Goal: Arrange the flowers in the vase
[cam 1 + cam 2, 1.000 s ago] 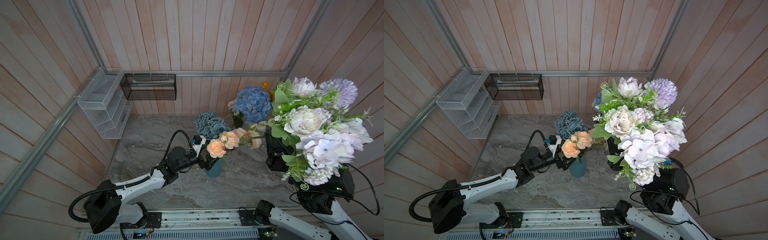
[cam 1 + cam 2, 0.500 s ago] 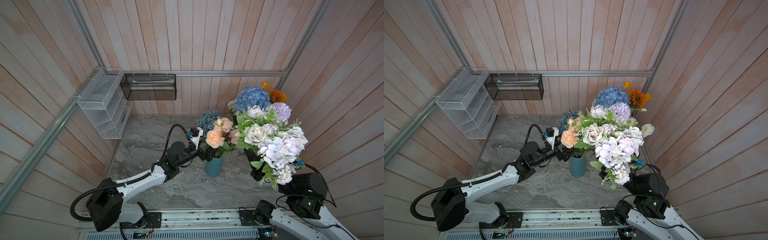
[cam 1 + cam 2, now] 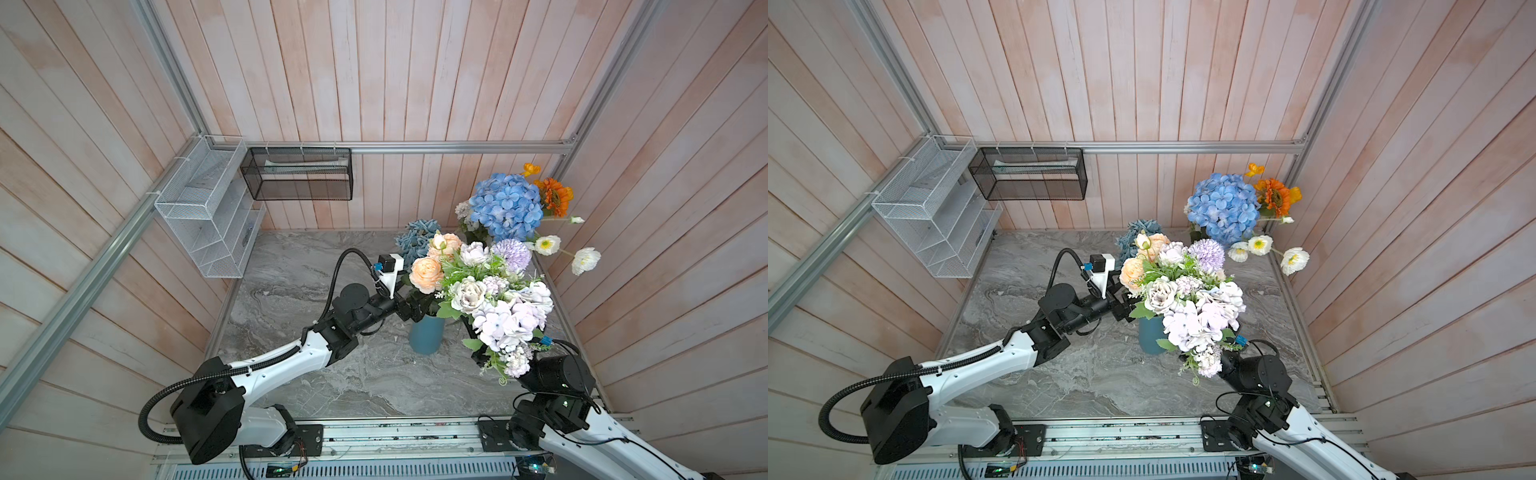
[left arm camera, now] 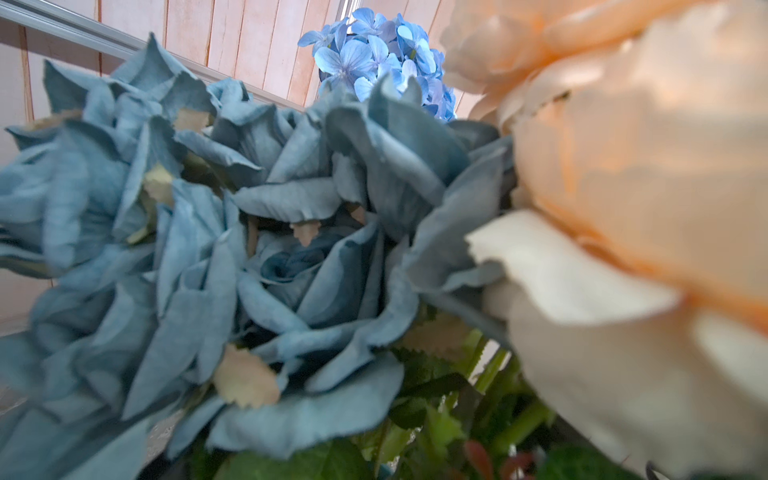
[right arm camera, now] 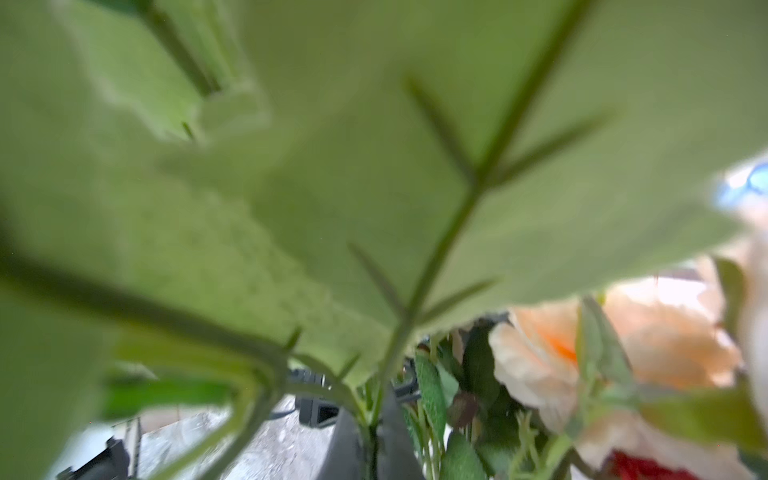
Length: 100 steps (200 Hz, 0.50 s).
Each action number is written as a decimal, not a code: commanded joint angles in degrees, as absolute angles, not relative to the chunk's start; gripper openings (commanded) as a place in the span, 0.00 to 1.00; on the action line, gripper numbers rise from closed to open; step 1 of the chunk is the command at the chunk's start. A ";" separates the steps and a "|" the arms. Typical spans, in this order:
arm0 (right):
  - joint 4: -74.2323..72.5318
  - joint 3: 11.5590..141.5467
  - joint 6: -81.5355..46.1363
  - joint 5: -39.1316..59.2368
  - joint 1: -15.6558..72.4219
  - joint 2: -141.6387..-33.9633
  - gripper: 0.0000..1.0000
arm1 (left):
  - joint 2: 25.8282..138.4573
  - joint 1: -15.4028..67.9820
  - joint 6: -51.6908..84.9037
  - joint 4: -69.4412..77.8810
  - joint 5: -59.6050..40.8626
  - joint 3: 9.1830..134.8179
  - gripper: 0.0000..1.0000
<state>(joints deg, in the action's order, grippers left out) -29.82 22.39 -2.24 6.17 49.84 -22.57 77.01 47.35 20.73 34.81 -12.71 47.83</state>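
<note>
Right wrist and top views: right pincer is clamped tight on a green stem of the lilac-and-white flowers; their blooms lean over the teal vase standing mid-tabletop; left pincer gapes wide beside the peach roses at the vase mouth, gripping nothing visible.

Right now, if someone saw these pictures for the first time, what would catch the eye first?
The big white and lilac bouquet draws the eye first, leaning over the teal vase in the middle of the marble table. Next comes the bright blue hydrangea in the back right corner, with an orange bloom beside it.
</note>
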 commanded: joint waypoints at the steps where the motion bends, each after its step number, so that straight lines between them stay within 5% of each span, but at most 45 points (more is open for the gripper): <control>1: -38.30 20.82 3.78 9.62 49.99 -23.74 0.00 | 75.67 47.07 21.73 36.47 -11.07 46.68 0.98; 100: -52.25 14.86 14.00 11.83 49.97 -30.59 0.00 | 75.17 47.02 22.68 37.27 -11.51 45.70 0.96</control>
<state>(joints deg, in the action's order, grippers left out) -45.67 15.55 11.62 10.66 49.84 -29.15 76.49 47.35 22.22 35.53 -12.10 46.44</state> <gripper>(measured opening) 0.053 0.959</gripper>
